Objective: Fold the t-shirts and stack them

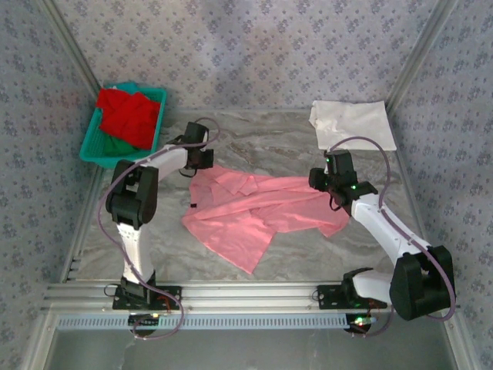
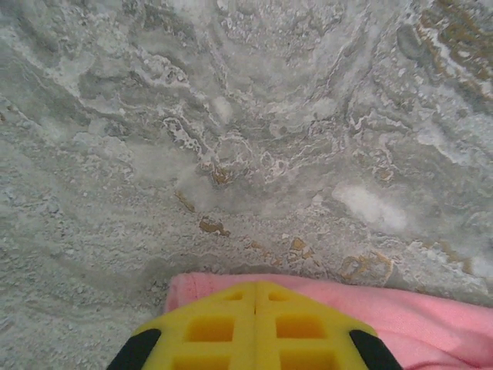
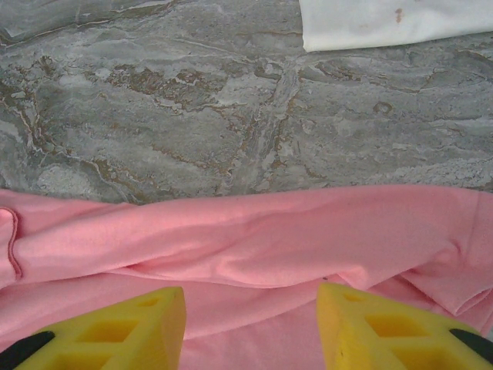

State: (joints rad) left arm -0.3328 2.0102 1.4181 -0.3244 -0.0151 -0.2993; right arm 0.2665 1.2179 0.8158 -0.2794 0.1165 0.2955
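Note:
A light pink t-shirt (image 1: 254, 208) lies crumpled and spread across the middle of the marble table. My left gripper (image 1: 202, 160) is at its far left corner. In the left wrist view the yellow fingers (image 2: 256, 289) are pressed together on the pink t-shirt's hem (image 2: 431, 316). My right gripper (image 1: 322, 179) hovers at the shirt's right end. Its fingers (image 3: 250, 291) stand part open well above the folds of pink cloth (image 3: 246, 239). A white t-shirt (image 1: 353, 123) lies folded at the back right, its edge (image 3: 385, 23) in the right wrist view.
A teal plastic basket (image 1: 160, 94) stands at the back left with a red t-shirt (image 1: 127, 114) on top and green cloth (image 1: 115, 146) under it. Bare marble table (image 1: 262, 139) lies between basket and white t-shirt. Patterned walls enclose the table.

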